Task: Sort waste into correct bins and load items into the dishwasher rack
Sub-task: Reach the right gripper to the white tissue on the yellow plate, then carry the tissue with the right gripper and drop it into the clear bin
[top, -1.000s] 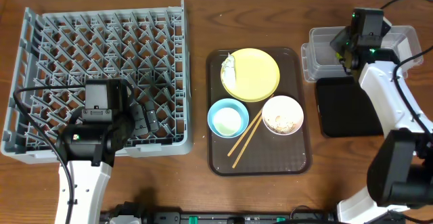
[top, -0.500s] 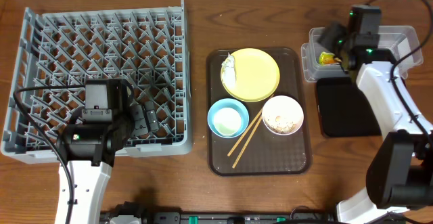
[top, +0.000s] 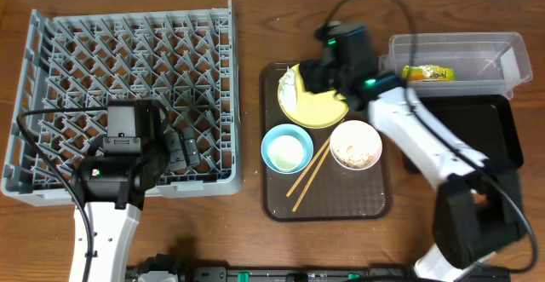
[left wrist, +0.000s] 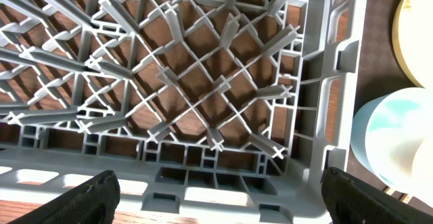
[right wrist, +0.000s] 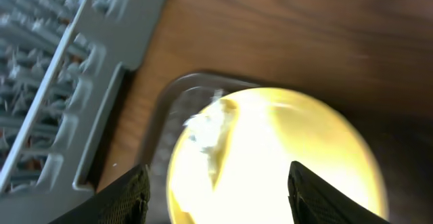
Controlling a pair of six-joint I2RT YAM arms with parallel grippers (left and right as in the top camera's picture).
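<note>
The green-and-orange snack packet [top: 430, 74] lies in the clear tub [top: 502, 45]; beside it is the black tray [top: 464, 133]. My right gripper [top: 313, 79] [right wrist: 220, 200] hovers open over the yellow plate [top: 328, 103] [right wrist: 284, 149], holding nothing. A crumpled white wrapper [top: 288, 82] [right wrist: 206, 122] sits on the plate's left edge. The light-blue bowl [top: 286, 148] [left wrist: 399, 143], the white bowl [top: 355, 144] holding rice scraps, and the chopsticks [top: 309, 177] are on the brown tray. My left gripper [top: 183, 152] [left wrist: 220, 204] hangs wide open over the front right part of the grey dishwasher rack [top: 128, 77] [left wrist: 203, 95].
The brown serving tray [top: 328, 204] lies between the rack and the two bins. The rack's right wall [right wrist: 74, 95] is just left of the plate. My right arm [top: 426, 146] stretches across the black tray's left side.
My right gripper opened, left the snack packet in the clear tub, and swung left to above the yellow plate. The left arm has not moved.
</note>
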